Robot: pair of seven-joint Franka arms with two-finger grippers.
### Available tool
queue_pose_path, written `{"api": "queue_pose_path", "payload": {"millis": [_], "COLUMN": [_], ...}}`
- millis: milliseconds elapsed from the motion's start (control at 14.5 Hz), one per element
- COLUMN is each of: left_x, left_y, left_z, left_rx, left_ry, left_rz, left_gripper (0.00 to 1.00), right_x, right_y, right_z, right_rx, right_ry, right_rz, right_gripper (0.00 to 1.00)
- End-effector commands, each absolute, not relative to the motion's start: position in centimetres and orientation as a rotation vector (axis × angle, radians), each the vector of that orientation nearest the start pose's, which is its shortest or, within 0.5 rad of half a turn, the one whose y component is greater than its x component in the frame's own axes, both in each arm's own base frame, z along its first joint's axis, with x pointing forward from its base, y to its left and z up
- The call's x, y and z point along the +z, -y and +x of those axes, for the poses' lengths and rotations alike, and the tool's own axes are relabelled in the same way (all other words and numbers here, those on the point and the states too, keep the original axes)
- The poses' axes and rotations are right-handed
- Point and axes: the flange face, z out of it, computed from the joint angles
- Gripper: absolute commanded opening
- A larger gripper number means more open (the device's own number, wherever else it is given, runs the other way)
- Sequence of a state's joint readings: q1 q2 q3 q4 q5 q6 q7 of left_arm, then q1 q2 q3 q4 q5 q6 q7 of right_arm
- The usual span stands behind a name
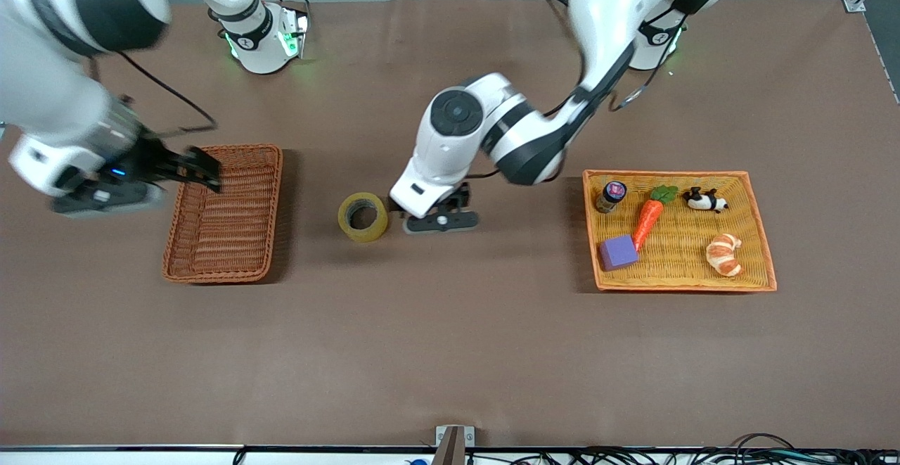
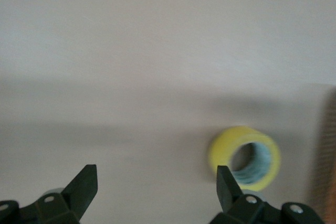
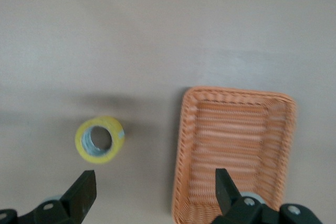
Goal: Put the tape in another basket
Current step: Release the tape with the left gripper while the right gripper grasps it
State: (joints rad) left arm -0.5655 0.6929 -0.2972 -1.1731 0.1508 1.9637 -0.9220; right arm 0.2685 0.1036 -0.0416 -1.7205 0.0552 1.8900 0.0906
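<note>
Tape [image 1: 363,217] lies flat on the table [image 1: 450,352], hole up, between the basket [image 1: 226,213] and the tray [image 1: 680,231], closer to the basket. Nothing holds it. Left gripper [image 1: 441,220] hovers well above the table, just beside the tape, on the tray side, fingers spread wide, empty. Right gripper [image 1: 200,169] hangs over the basket's rim at the right arm's end, fingers also apart, empty. Tray has a carrot [image 1: 650,214], croissant [image 1: 725,254] and purple block [image 1: 618,252].
</note>
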Motion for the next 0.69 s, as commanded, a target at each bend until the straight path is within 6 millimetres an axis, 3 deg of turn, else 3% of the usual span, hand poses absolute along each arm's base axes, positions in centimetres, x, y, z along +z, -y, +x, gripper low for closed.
{"api": "queue_pose_path", "payload": {"millis": [0, 69, 207, 414, 483, 621], "left_x": [46.6, 48.6, 52.2, 56.0, 57.2, 59.0], "left_y": [45.6, 42.2, 38.0, 30.2, 27.5, 23.0], "left_z": [55.1, 56.0, 55.9, 56.8, 57.1, 56.6], "left_rx": [-0.109, -0.131, -0.18, -0.251, -0.267, -0.265], "left_ry": [0.061, 0.105, 0.189, 0.203, 0.23, 0.17], "left_rz": [-3.192, -3.187, -3.184, -3.167, -3.169, -3.192], "left_gripper": [1.0, 1.0, 1.0, 1.0, 1.0, 1.0], "right_x": [46.7, 45.1, 40.7, 33.6, 31.6, 29.6], "right_y": [-18.8, -20.3, -23.6, -27.8, -28.2, -28.2], "right_z": [55.7, 54.9, 53.1, 51.9, 51.9, 51.8], "right_rx": [-0.138, -0.168, -0.183, -0.163, -0.148, -0.119], "right_ry": [0.167, 0.151, 0.193, 0.16, 0.149, 0.156], "right_rz": [-3.098, -3.114, -3.125, -3.144, -3.158, -3.176], "right_gripper": [1.0, 1.0, 1.0, 1.0, 1.0, 1.0]}}
